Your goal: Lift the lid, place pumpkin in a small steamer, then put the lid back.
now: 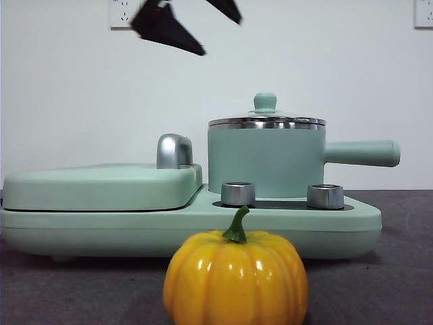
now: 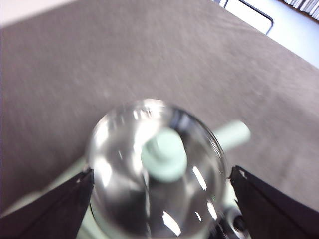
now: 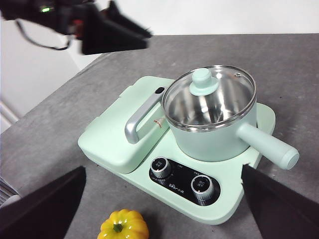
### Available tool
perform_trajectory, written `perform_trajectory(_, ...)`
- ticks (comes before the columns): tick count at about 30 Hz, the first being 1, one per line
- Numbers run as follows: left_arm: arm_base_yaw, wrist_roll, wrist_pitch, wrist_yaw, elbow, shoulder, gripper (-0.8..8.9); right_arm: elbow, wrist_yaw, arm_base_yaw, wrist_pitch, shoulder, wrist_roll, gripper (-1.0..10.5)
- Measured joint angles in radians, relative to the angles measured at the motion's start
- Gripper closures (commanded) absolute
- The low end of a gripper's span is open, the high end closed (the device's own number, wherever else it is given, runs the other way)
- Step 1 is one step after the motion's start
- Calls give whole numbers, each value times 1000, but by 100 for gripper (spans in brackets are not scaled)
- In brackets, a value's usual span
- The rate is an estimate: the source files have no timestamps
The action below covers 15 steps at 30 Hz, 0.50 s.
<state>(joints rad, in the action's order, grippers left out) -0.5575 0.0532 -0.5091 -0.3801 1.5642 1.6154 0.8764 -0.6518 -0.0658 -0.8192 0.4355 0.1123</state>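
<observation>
grey matting covers the table [image 3: 309,74] below a plain white wall; on it sits a wide mint-green appliance base [image 1: 338,227] with two steel dials [image 3: 160,167] on its front panel and a flat griddle cover [image 1: 101,184] with a steel handle [image 1: 173,150]; the small steamer [image 1: 265,162] stands on the base beside the cover, its long straight side handle lying level over the base edge; the lid [image 1: 266,120] rests closed on the steamer's steel rim, mint knob upright; the pumpkin [image 1: 235,277] sits on the matting in front of the base, apart from it, green stem up; the left gripper [image 2: 159,199] hangs above the lid, jaws spread wide to either side of the glass, touching nothing; the right gripper [image 3: 164,214] hangs high over the near side of the table, jaws likewise spread, holding nothing.
</observation>
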Motion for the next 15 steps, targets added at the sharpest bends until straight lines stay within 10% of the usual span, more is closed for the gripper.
perform_trajectory(15,-105,98,147,92,39,176,378,0,0,0,0,0,0,450)
